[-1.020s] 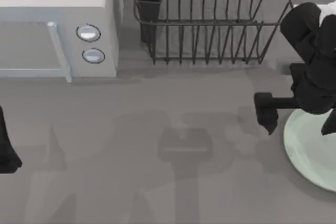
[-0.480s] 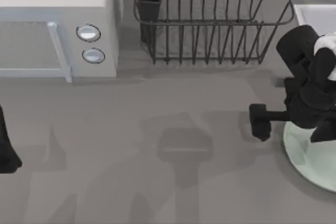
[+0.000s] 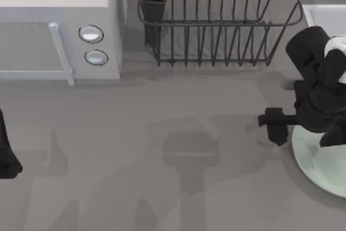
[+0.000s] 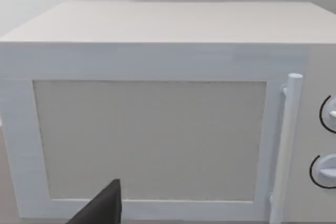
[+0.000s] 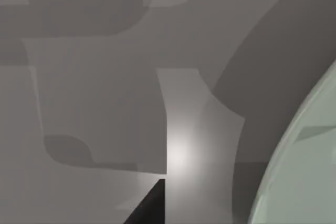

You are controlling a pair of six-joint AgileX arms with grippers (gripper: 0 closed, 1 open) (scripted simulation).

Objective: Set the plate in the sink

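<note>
Right gripper [image 3: 324, 128], finger state unclear, slightly shifted over the plate [image 3: 316, 158] rim

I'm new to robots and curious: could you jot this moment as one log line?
right gripper: over table at plate's left rim, fingers unclear | plate: on table, not in sink | left arm: parked at left edge

no readable text, labels, brands or numbers anywhere, microwave [image 3: 59, 25] front blank, its two round knobs [image 3: 91, 34] each ringed by a plain black arc, plate [image 3: 319, 158] plain, dish rack [image 3: 216, 20] bare of any signs
</note>
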